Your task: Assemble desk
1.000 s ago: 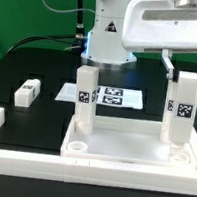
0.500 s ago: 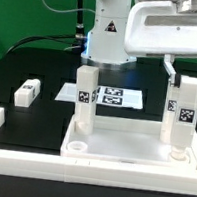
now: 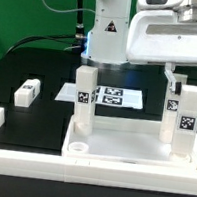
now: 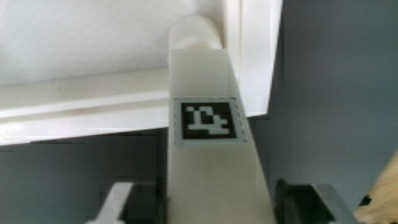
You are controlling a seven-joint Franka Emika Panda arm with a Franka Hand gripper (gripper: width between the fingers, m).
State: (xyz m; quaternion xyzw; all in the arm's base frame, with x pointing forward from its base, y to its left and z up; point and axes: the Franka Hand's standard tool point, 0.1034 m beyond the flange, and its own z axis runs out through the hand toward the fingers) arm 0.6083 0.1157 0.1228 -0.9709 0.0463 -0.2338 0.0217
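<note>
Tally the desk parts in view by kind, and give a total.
tabletop: 1
legs: 4 (two standing legs upright in the tabletop, held leg upright in the gripper, loose leg lying on the table)
total: 5
</note>
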